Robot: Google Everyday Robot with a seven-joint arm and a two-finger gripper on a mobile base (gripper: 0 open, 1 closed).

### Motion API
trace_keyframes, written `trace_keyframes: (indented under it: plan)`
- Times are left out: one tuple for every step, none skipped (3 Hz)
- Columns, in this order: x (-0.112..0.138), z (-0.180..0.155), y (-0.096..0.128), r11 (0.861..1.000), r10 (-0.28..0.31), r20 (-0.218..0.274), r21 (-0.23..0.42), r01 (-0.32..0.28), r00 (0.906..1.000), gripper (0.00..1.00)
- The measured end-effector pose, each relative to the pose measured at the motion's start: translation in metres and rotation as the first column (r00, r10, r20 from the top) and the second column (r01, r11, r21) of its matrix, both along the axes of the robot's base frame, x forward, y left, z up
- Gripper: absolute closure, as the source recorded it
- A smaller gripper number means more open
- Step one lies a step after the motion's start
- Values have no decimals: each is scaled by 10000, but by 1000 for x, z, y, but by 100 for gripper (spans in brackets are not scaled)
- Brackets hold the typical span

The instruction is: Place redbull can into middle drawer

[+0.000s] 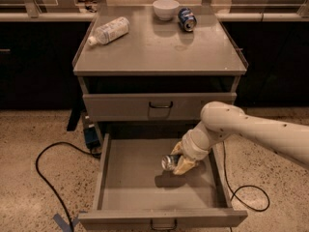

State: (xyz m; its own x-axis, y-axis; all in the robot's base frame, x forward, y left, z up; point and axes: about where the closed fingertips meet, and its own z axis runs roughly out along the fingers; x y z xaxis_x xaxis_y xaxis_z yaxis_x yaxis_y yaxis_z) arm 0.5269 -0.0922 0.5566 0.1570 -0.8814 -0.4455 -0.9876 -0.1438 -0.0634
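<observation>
The middle drawer point(130, 178) is pulled open at the bottom of the grey cabinet, with its flat grey floor showing. My gripper point(178, 161) reaches in from the right and hangs just above the right half of the drawer floor. It is shut on the redbull can point(169, 162), which lies on its side with its shiny silver end pointing left. The can casts a shadow on the floor below it.
The upper handled drawer point(159, 105) is closed. On the cabinet top lie a plastic bottle point(108, 31) on its side, a white bowl point(165, 8) and a dark-blue can point(187, 19). A black cable point(48, 178) loops on the floor at left, another at right.
</observation>
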Motion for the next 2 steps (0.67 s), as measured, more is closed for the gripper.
trace_keyframes:
  plan:
    - [-4, -32, 12, 9975, -571, -185, -418, 563, 9982, 100]
    - [-8, -52, 19, 9956, -936, -673, -89, 933, 9933, 100]
